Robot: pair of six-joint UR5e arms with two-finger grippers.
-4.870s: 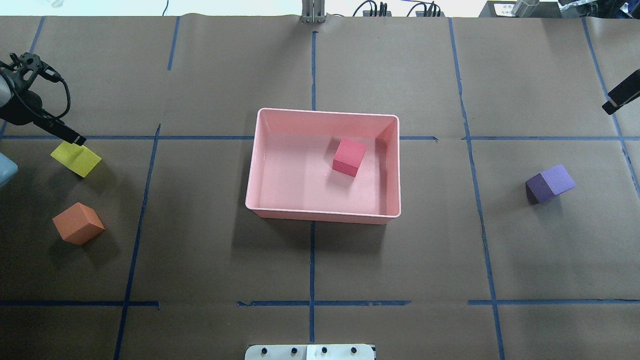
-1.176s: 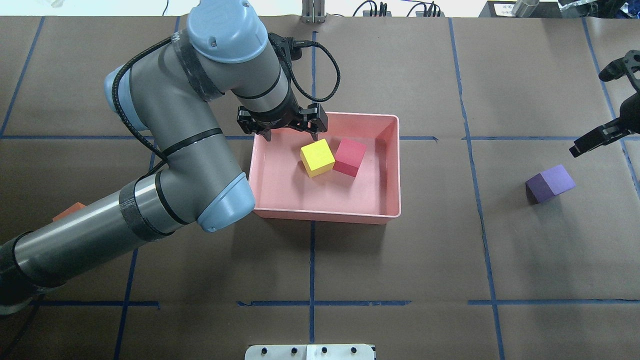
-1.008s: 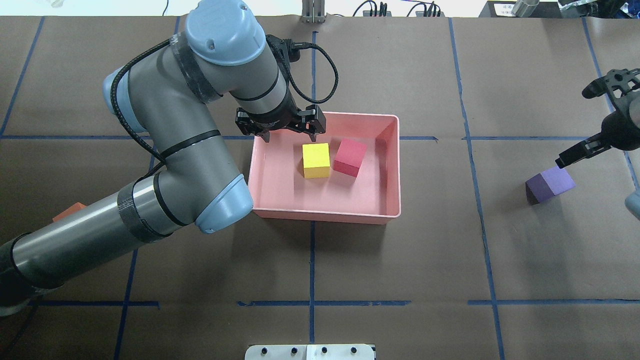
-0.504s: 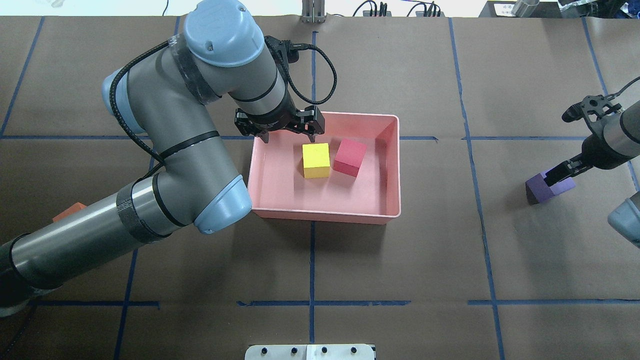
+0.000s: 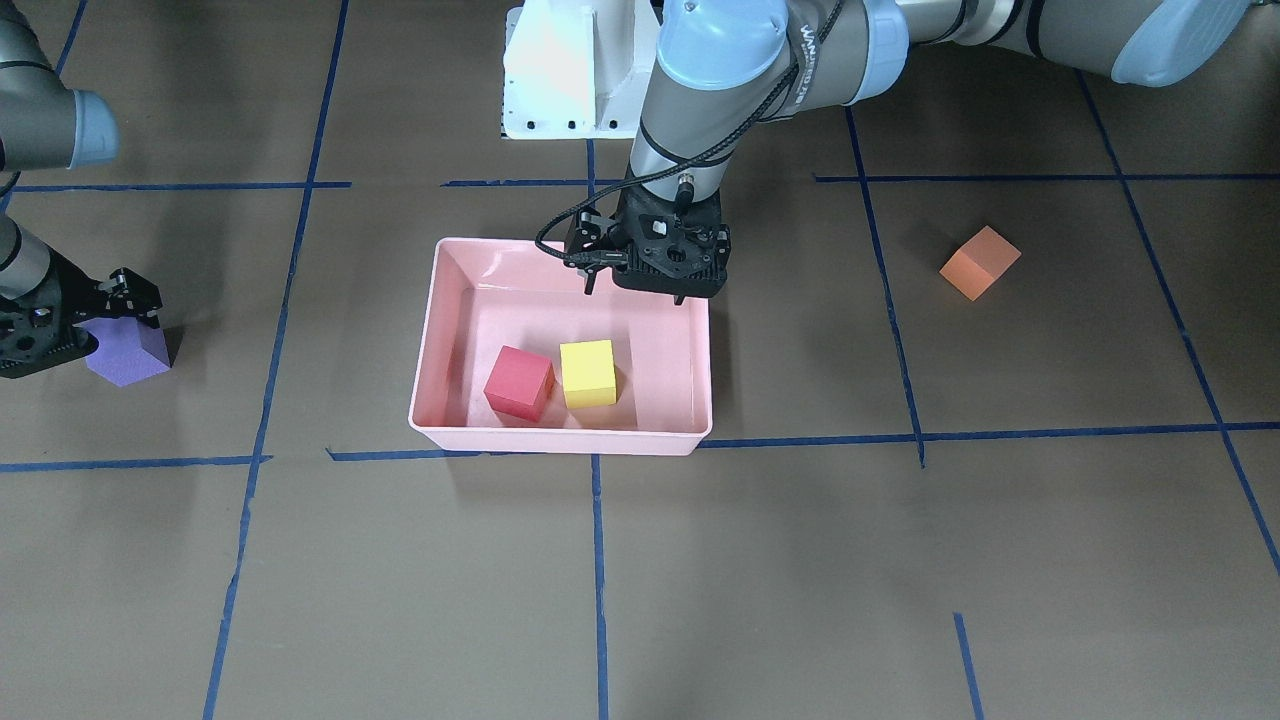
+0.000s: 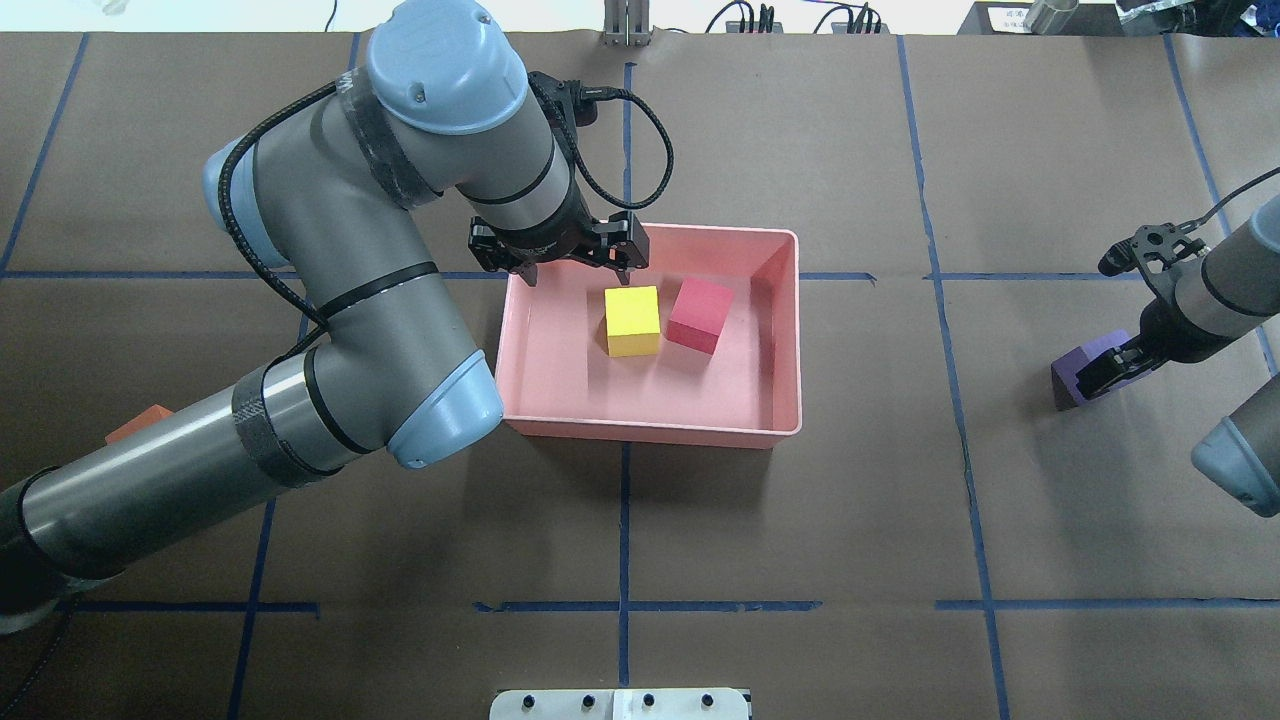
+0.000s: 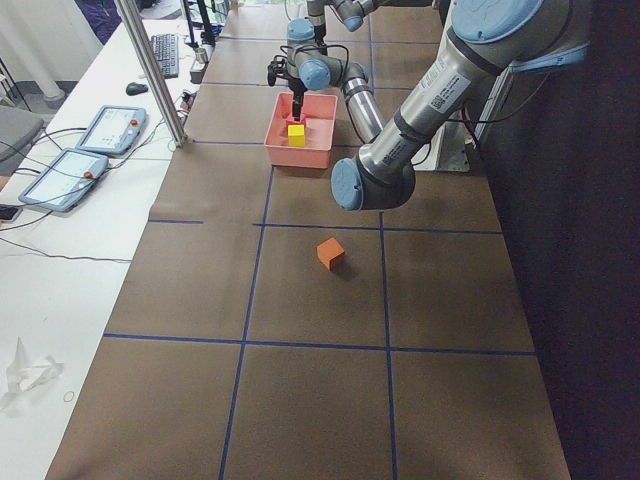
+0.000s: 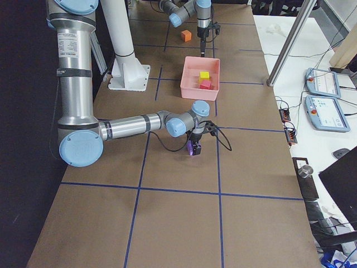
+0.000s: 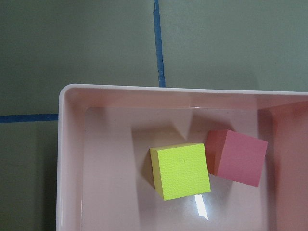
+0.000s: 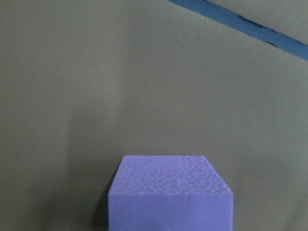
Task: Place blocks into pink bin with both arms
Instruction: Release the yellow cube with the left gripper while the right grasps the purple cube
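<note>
The pink bin sits mid-table and holds the yellow-green block and the red block side by side; both also show in the left wrist view, yellow-green and red. My left gripper hovers open and empty over the bin's far left part. My right gripper is down at the purple block, open, with its fingers around it; the block rests on the table. The orange block lies alone on the robot's left side, mostly hidden by my left arm in the overhead view.
Brown paper with blue tape lines covers the table. The white pedestal base stands behind the bin. My left arm stretches across the table's left half. Operator tablets lie beyond the far edge.
My right gripper came in from the right and dropped onto the purple block. The yellow-green block, released in the bin, settled flat. My left gripper rose and moved over to the bin.
</note>
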